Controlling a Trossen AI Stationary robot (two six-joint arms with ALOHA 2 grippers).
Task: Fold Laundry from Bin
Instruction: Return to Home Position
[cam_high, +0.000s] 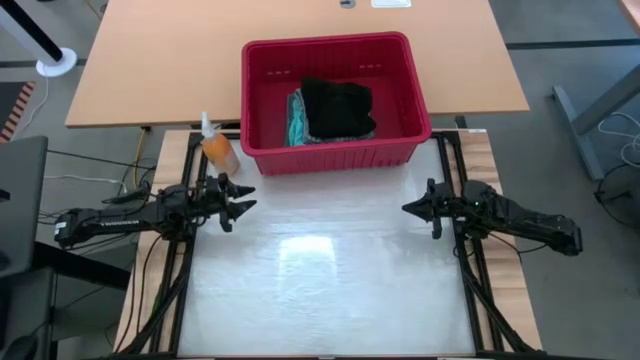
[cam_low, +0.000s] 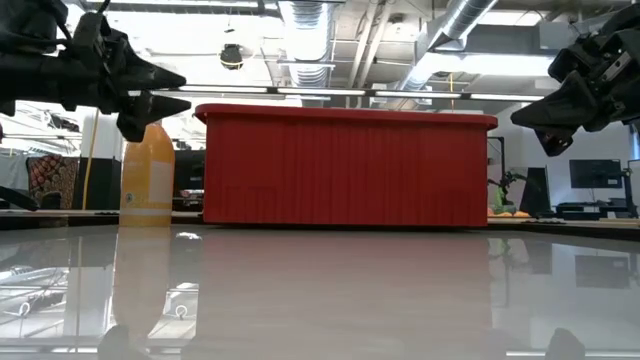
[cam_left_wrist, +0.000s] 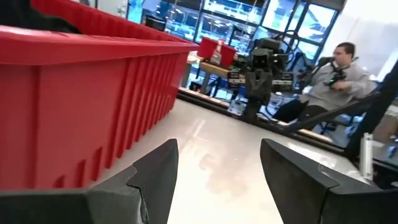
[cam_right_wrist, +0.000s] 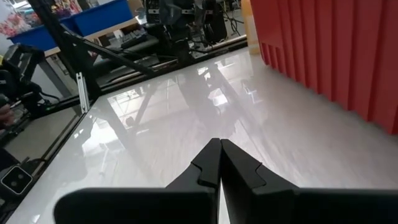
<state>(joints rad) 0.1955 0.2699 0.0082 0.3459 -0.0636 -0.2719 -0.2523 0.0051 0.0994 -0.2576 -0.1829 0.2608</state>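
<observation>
In the high view the laundry (cam_high: 338, 108), judged soft, light and floppy, best lifted under its folded edges, lies in the bin (cam_high: 335, 156) at upper centre; the low view shows only the bin's wall; in the left wrist view the left gripper (cam_left_wrist: 217, 146) gapes wide, empty; in the right wrist view the right gripper (cam_right_wrist: 219, 143) is pinched together, empty.

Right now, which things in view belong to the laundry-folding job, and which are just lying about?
Job: red bin; black garment folded inside it; turquoise garment showing at the black one's edge; left pincer, open, and right pincer, shut, both hovering empty.
Lying about: orange bottle beside the bin; seated person, far off.
</observation>
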